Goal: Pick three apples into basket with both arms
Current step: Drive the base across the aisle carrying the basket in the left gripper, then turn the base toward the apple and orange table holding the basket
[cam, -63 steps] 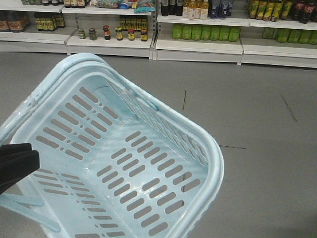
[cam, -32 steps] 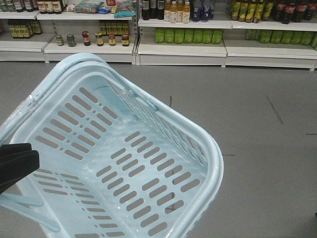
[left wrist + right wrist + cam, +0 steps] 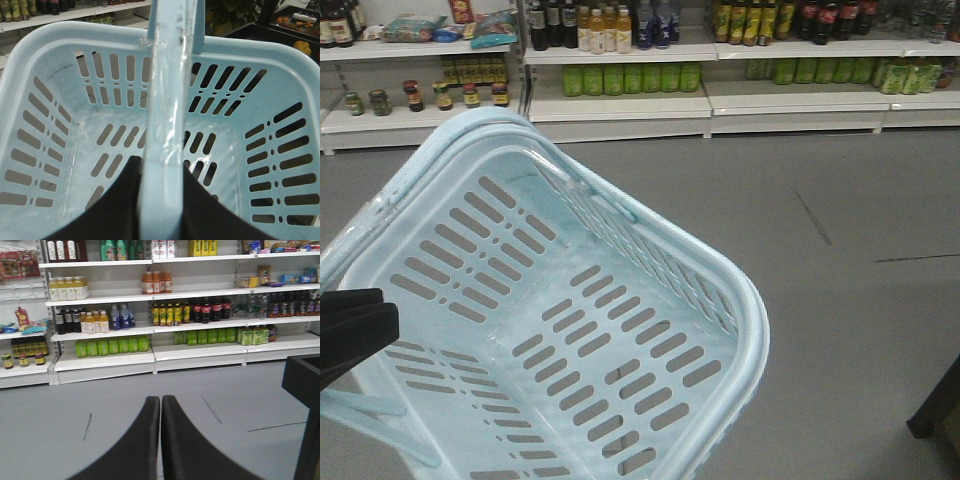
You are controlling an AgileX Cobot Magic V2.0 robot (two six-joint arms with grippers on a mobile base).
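Item: basket [image 3: 754,330], pale blue, held above grey floor [image 3: 850,300] by its handle [image 3: 167,75]. My left gripper [image 3: 160,167]: clamped around that handle. My right gripper [image 3: 160,400]: fingers pressed together, holding nothing, facing stocked shelves [image 3: 150,300].

The pale blue-white basket [image 3: 757,335] is showing rows of dark slots, against a plain grey floor [image 3: 850,320] and white shelves [image 3: 620,106] carrying bright green bottles [image 3: 620,78].
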